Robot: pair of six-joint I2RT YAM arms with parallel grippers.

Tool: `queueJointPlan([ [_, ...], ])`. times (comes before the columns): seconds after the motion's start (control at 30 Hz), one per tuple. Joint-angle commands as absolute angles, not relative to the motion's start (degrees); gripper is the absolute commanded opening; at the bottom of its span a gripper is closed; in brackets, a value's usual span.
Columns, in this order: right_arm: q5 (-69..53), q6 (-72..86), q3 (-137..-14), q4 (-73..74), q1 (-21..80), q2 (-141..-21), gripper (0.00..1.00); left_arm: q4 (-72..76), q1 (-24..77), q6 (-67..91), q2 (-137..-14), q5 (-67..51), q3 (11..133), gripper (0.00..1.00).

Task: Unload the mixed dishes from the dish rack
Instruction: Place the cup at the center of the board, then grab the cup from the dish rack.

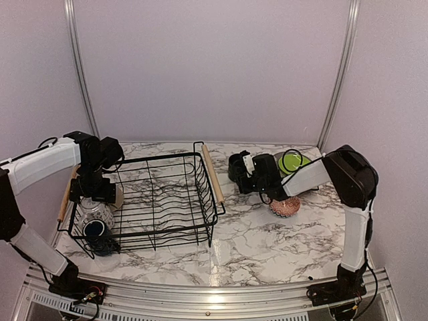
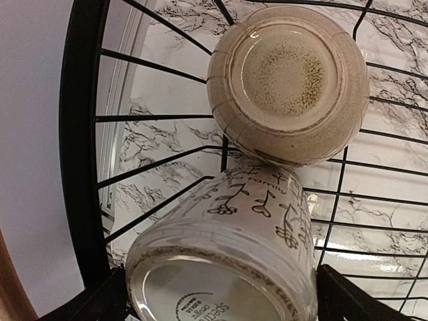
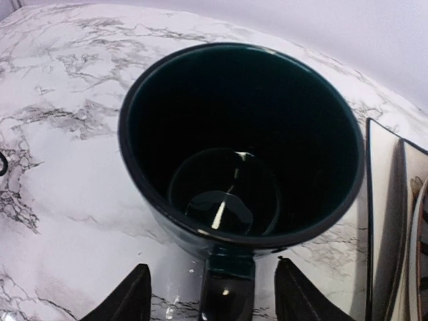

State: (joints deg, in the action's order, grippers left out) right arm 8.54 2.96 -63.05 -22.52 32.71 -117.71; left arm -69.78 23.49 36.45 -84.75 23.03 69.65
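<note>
The black wire dish rack (image 1: 162,158) stands left of centre. At its left end are an upside-down tan mug (image 2: 287,83), an upside-down patterned mug (image 2: 234,247) and a dark-blue mug (image 1: 95,229). My left gripper (image 1: 93,191) reaches down there, and its fingers (image 2: 338,294) are open on both sides of the patterned mug. My right gripper (image 1: 246,175) is open over the table right of the rack. The handle of an upright dark mug (image 3: 241,140) stands between its fingers (image 3: 130,294), with a gap on each side.
A lime-green plate (image 1: 292,162) lies at the back right and a reddish patterned bowl (image 1: 285,206) sits under my right forearm. A square plate's edge (image 3: 384,221) shows right of the dark mug. The rack's wooden handle (image 1: 212,172) is close to that mug.
</note>
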Motion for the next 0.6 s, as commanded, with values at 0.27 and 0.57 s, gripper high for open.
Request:
queueJointPlan([
  [0.27,12.07,4.12,-61.51,-15.65,34.40,-106.13,0.94,-62.56,21.56,38.90,-83.45,19.29,60.36,0.99],
  [0.57,12.60,4.74,-60.59,-10.92,34.50,-99.53,0.98,-59.15,21.53,37.45,-85.63,18.53,60.29,0.89],
])
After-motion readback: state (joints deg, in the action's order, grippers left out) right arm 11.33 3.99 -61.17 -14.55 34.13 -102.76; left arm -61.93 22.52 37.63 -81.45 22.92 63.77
